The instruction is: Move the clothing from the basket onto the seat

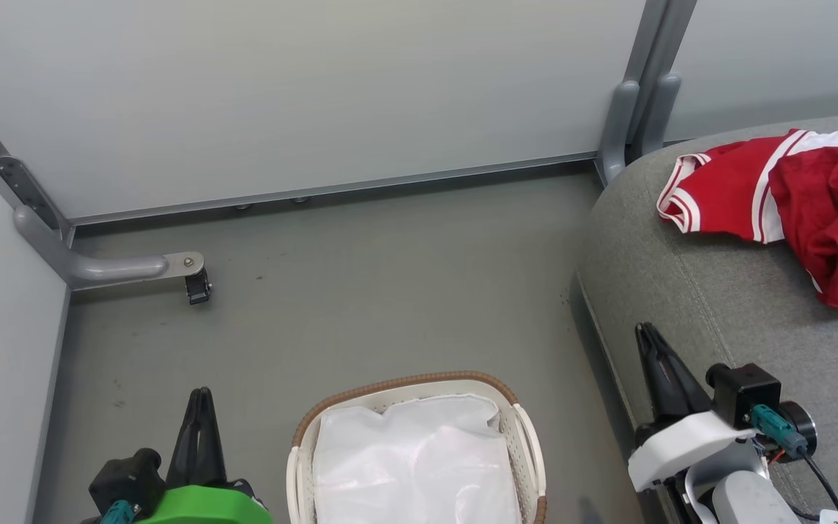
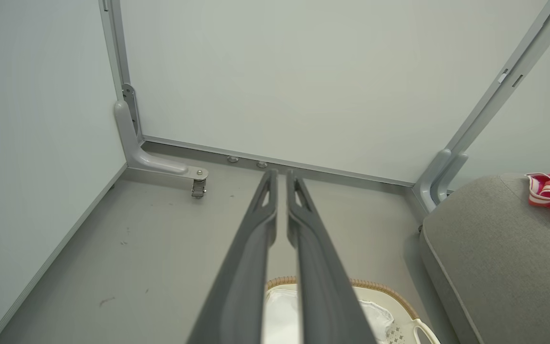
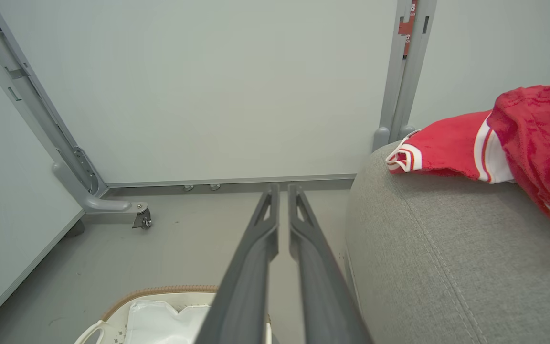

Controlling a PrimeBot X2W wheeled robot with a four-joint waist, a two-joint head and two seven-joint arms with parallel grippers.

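Clothing (image 1: 819, 211) is lying on the seat (image 1: 717, 306) (basket (image 1: 404, 384) holding just liner (image 1: 412, 458)), so left gripper (image 1: 201, 394) and right gripper (image 1: 643, 332) are idling narrow, empty.

The clothing (image 1: 746, 189) on the right is looking like soft red cloth, the seat (image 1: 717, 306) under it like matt, coarse grey fabric. The near basket (image 1: 513, 437) is showing smooth white plastic, a brown woven rim (image 1: 404, 382), a faintly glossy liner (image 1: 412, 466).
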